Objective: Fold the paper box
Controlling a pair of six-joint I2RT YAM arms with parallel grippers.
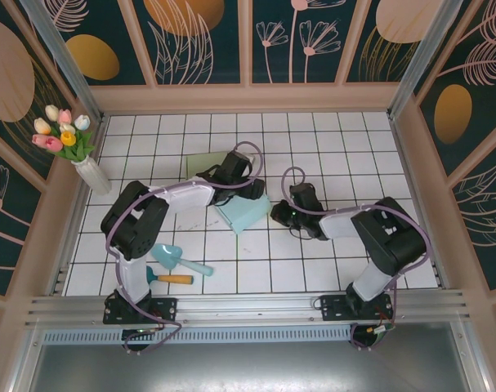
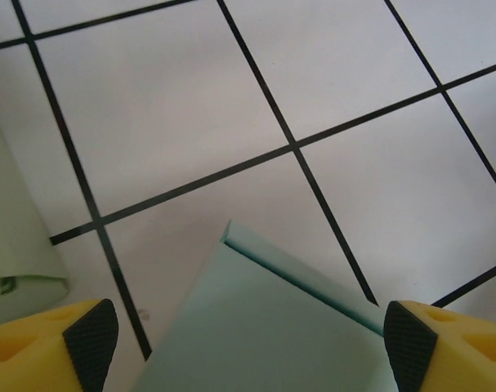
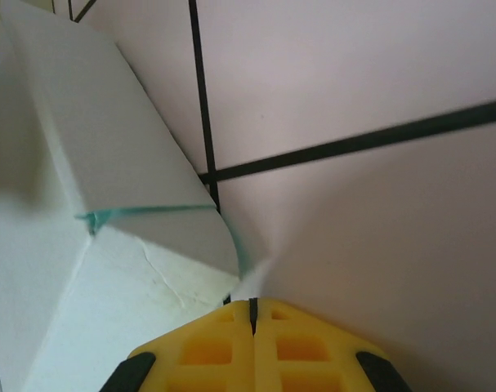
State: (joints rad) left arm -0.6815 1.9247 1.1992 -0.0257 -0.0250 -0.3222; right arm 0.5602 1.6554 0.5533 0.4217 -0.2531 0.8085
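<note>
Mint paper box (image 1: 246,214) lies part-folded, left tool (image 2: 250,339) spread, right tool (image 3: 252,314) pressed together

The left arm (image 1: 170,198) stretches forward and to the right, the left gripper (image 2: 251,347) tilted downward with jaws spread wide. The right arm (image 1: 358,222) bends leftward, low, the right gripper (image 3: 252,314) with its fingers pressed together

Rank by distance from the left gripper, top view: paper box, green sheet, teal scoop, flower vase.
From the left gripper:
1. paper box, right at it, mid-table.
2. green sheet, farther back, to the left.
3. teal scoop, near edge, left.
4. flower vase, far left wall.
</note>
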